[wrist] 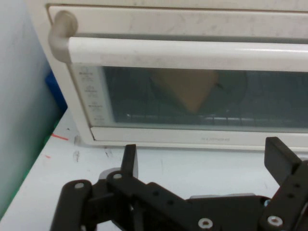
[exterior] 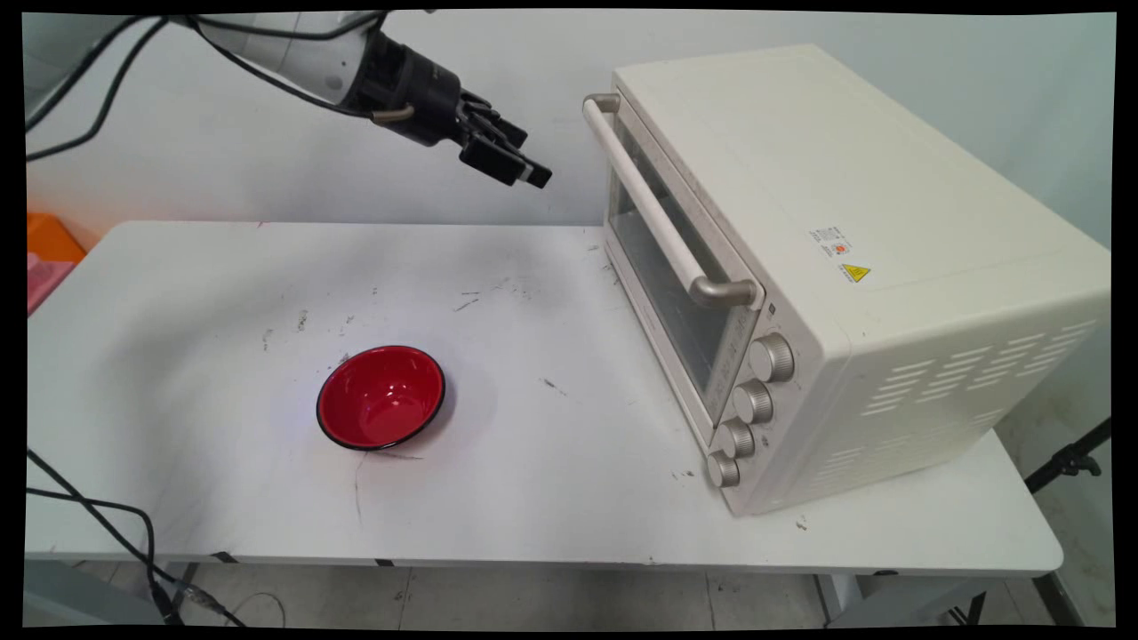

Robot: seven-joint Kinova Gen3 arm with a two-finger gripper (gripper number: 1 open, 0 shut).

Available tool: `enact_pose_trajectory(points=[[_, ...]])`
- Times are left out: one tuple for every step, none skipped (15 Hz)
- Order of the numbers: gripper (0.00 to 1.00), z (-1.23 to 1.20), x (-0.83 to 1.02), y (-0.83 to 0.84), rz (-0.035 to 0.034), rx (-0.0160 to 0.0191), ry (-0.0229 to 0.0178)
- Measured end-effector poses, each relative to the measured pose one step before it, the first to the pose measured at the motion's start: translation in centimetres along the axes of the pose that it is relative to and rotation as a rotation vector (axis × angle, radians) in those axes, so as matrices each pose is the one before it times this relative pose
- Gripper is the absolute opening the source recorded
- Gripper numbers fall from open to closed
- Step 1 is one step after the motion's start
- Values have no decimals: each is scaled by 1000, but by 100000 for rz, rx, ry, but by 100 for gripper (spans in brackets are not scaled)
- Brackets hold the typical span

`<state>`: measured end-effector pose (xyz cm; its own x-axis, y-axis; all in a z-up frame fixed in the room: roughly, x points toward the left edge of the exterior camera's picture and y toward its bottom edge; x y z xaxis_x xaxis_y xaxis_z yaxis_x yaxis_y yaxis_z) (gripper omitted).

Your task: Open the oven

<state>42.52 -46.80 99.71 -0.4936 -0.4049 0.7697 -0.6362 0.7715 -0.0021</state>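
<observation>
White table [exterior: 551, 498] | cream toaster oven [exterior: 853, 267], door closed | jaws [exterior: 520, 164] spread, empty

A cream toaster oven [exterior: 853, 267] stands on the right side of the white table [exterior: 551, 498], its glass door [wrist: 192, 96] shut, a long handle [exterior: 662, 222] across the door's top and four knobs [exterior: 751, 404] in a column at its near end. A red bowl [exterior: 380, 396] with a black rim sits upright on the table's left half, well apart from the oven. An orange and pink thing [exterior: 49, 253] lies beyond the table's left edge.
</observation>
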Motion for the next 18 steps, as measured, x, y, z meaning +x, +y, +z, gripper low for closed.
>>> enact_pose_trajectory(points=[[100, -264, 356, 250, 467, -137, -777], [100, -140, 278, 174, 419, -195, -451], [100, -165, 461, 240, 727, -259, -565], [100, -108, 312, 161, 518, -145, -350], [100, -159, 464, 222, 706, -173, -433], [100, -117, 592, 242, 855, -222, -429], [100, -76, 612, 206, 846, -143, -412], [100, -36, 525, 165, 693, -64, -305], [100, 3, 339, 106, 428, -18, -213], [100, 23, 525, 157, 684, -20, -278], [100, 80, 638, 163, 886, -31, -295], [100, 68, 549, 113, 784, 93, -183], [100, 99, 627, 116, 883, 75, -186], [100, 65, 339, 51, 424, 53, -115], [100, 116, 561, 76, 716, 37, -177], [100, 155, 497, 65, 664, -78, -169], [100, 153, 483, 50, 727, -41, -138], [100, 167, 517, 53, 816, -48, -144]])
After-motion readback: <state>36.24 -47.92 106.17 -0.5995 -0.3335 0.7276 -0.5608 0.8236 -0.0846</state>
